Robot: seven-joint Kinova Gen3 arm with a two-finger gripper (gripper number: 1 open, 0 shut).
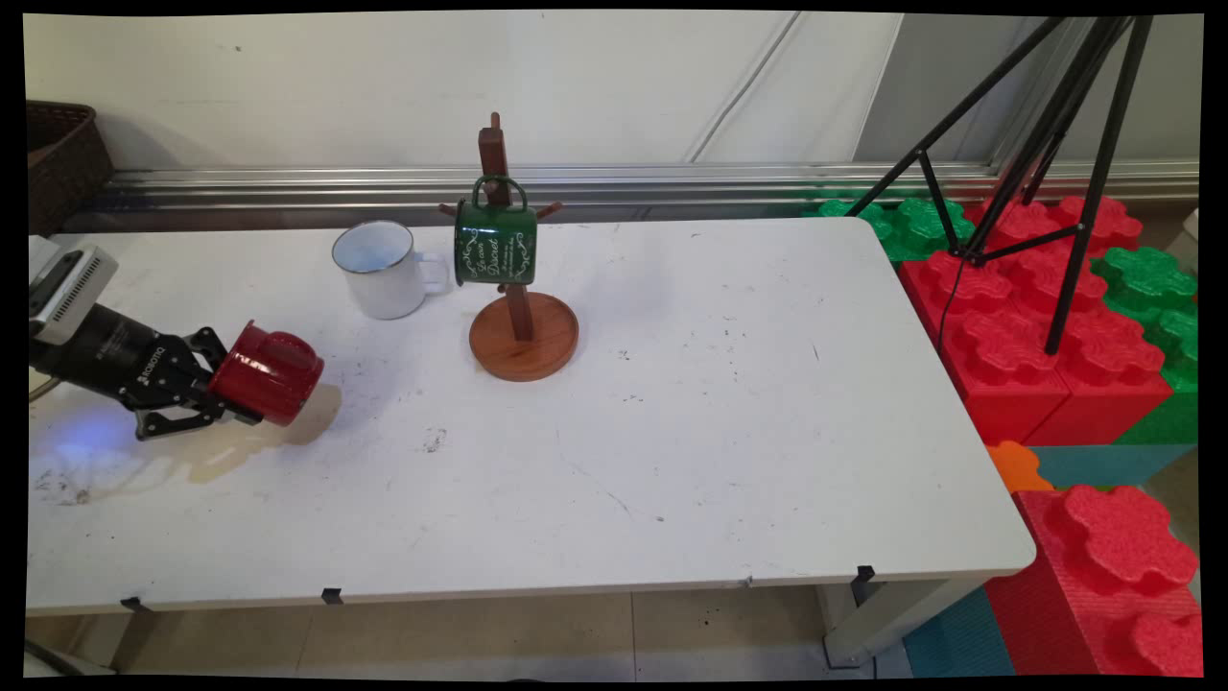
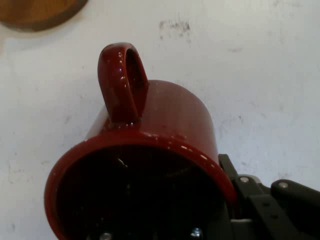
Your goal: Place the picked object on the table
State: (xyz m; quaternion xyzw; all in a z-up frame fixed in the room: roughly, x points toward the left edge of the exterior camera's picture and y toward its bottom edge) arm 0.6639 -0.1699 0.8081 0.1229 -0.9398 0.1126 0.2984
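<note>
Our gripper (image 1: 219,392) is clamped on the rim of a red mug (image 1: 267,374), which we hold on its side above the white table (image 1: 672,432). Its long axis runs straight out from the jaws, base pointing away, handle up. Beyond it stand a white enamel mug (image 1: 379,269), then a wooden mug tree (image 1: 521,317) bearing a green mug (image 1: 495,242).

I count three mugs: one red mug (image 1: 266,373) held in my hand (image 1: 206,384), one white mug (image 1: 382,269) standing on the surface (image 1: 691,422), and one green mug (image 1: 495,242) hanging on a peg. There is one wooden mug tree (image 1: 521,317), one dark wicker basket (image 1: 59,158) at the far left, and one black tripod (image 1: 1046,144) on the foam blocks.
</note>
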